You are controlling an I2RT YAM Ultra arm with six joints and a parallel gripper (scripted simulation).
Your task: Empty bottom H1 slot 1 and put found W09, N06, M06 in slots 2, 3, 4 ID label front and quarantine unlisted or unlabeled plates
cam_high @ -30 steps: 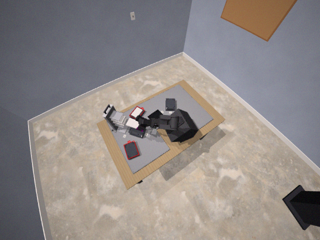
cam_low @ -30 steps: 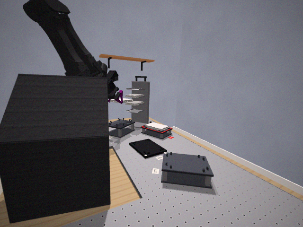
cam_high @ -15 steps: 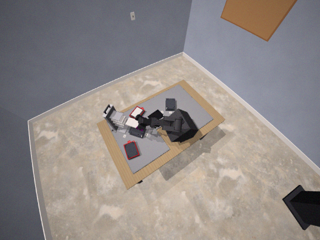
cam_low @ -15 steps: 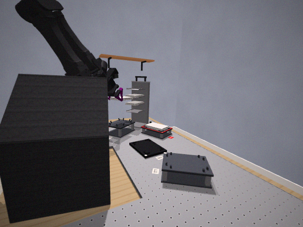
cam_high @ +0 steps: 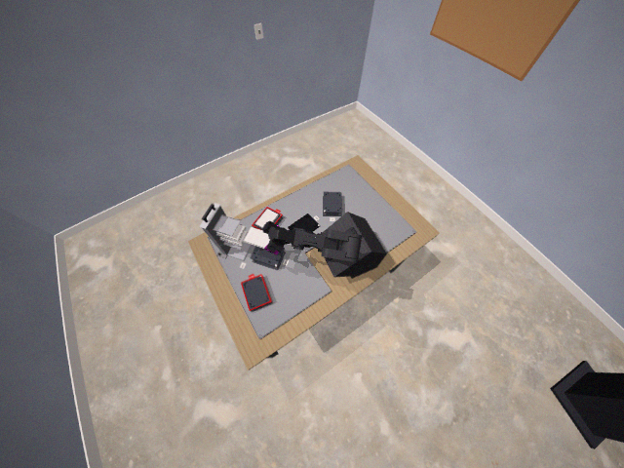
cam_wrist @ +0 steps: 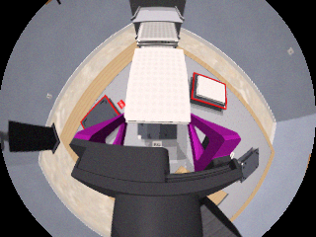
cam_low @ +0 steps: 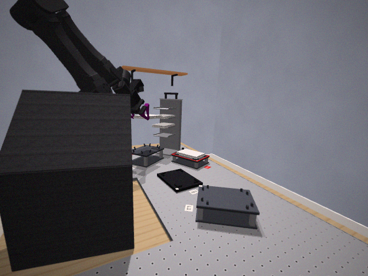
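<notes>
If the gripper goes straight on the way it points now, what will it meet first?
The purple-fingered gripper holds a white 96-well plate aimed at the grey plate hotel tower. The plate's far end would probably meet the second shelf from the top first; depth is unclear.

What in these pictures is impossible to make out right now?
- ID label of the white plate in the gripper: no text legible in any view.
- Lower slots of the plate hotel: the held plate covers them in the wrist view, and they are too small in the top view.
- Arm base: hidden behind the black box in the exterior view.
- White floor tag: too small to read.
</notes>
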